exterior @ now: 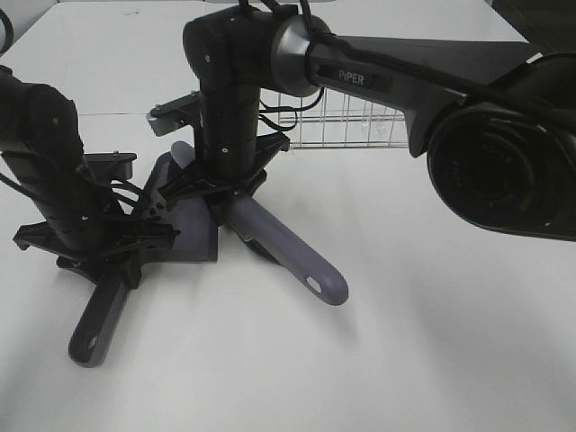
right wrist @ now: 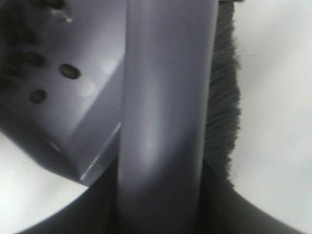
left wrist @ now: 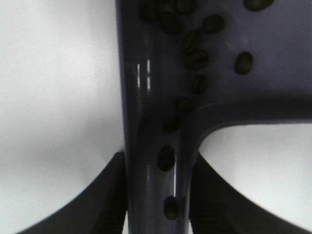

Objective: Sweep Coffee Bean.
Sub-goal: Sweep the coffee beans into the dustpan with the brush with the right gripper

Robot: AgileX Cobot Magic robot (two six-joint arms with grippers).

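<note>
I have the left fingers [left wrist: 105,204] closed tight on the handle of the grey-purple plastic dustpan [exterior: 193,232], with one dark finger on each side of it. The small dark brown oval coffee beans [left wrist: 196,59] lie inside the pan. Most are gathered near the root of the handle, and a few sit in the handle's hollow channel, right down between my fingers.

The right fingers [right wrist: 73,222] are clamped just as firmly round the smooth handle of the grey-purple brush with black bristles [exterior: 288,252]. In the right wrist view that handle passes in front of a corner of the pan, with the bristles on its far side.

From the high camera, both tools sit low on the white worktop [exterior: 432,342], handles splayed toward the near edge. A white wire basket [exterior: 337,126] stands behind them.
</note>
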